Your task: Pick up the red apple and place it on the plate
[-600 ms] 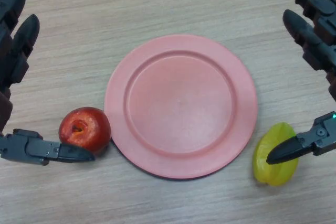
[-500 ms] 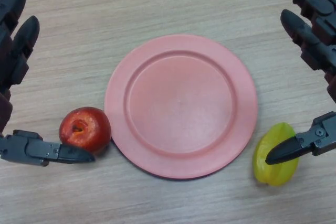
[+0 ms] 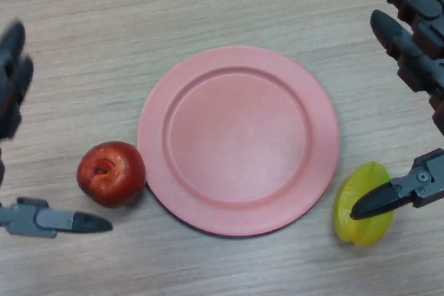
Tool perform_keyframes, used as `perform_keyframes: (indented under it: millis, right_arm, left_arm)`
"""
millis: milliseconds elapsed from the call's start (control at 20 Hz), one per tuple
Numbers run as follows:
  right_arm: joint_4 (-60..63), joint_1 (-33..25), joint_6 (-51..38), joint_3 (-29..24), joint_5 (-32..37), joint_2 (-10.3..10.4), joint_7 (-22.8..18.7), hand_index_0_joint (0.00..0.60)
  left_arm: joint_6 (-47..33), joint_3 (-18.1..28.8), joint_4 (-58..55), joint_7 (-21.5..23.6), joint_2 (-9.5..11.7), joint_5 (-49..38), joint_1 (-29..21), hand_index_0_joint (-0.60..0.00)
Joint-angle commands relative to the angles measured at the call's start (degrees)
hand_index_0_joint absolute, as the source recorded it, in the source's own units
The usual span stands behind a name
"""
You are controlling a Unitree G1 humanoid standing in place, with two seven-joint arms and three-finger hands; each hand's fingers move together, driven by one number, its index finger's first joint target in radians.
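Here, red apple (image 3: pixel 111 173) on counter (image 3: pixel 229 5) just left of pink plate (image 3: pixel 238 140), left hand (image 3: pixel 41 220) released and spread beside it for grasping; right hand (image 3: pixel 409 67) released, idle over yellow fruit (image 3: pixel 363 202).

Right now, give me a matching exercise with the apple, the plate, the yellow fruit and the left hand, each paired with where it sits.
Things:
1. red apple
2. plate
3. yellow fruit
4. left hand

Places:
A. partly under the right hand's thumb
B. far left edge
C. against the plate's left rim
D. middle of the table

Pairs: 1-C, 2-D, 3-A, 4-B
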Motion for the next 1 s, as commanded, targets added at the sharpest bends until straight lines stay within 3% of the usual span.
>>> perform_keyframes:
  millis: [50,200,350,450,600,700,850,1000]
  right_arm:
    - [-2.9,-1.2,-7.4,-2.0,0.5,-0.7,-0.5,0.000]
    - [-2.9,-1.2,-7.5,-1.4,0.0,-0.1,-0.4,0.000]
    - [-3.1,-0.8,-7.3,-1.8,0.4,-0.2,-0.5,0.000]
    - [-3.2,-0.9,-7.2,-1.9,0.6,-0.2,-0.5,0.000]
    - [-3.6,-1.1,-6.2,-3.7,3.2,-0.7,-1.2,0.000]
    - [-3.5,-0.8,-6.2,-4.6,4.4,-0.9,-1.4,0.000]
    - [-3.8,-0.7,-5.2,-5.9,6.0,-1.6,-1.8,0.000]
    - [-4.1,-1.3,-4.3,-6.6,6.7,-2.2,-2.6,0.000]
  left_arm:
    - [-15.1,-0.1,4.7,3.8,1.8,4.5,-0.7,0.000]
    - [-19.1,-4.4,15.5,8.4,3.0,7.9,-2.3,0.000]
    - [-19.5,-7.6,20.9,10.1,4.1,12.0,-4.1,0.000]
    - [-20.5,-8.3,22.3,10.9,4.4,13.9,-4.8,-0.201]
    - [-20.1,-10.2,23.3,9.4,5.3,20.3,-4.4,-0.598]
    - [-13.7,-9.5,20.1,15.3,4.6,25.3,-4.4,-0.600]
    - [-8.6,-10.5,10.6,15.1,4.5,30.3,-4.4,-0.600]
    - [-8.3,-14.7,6.5,12.4,3.9,31.3,-10.3,-0.600]
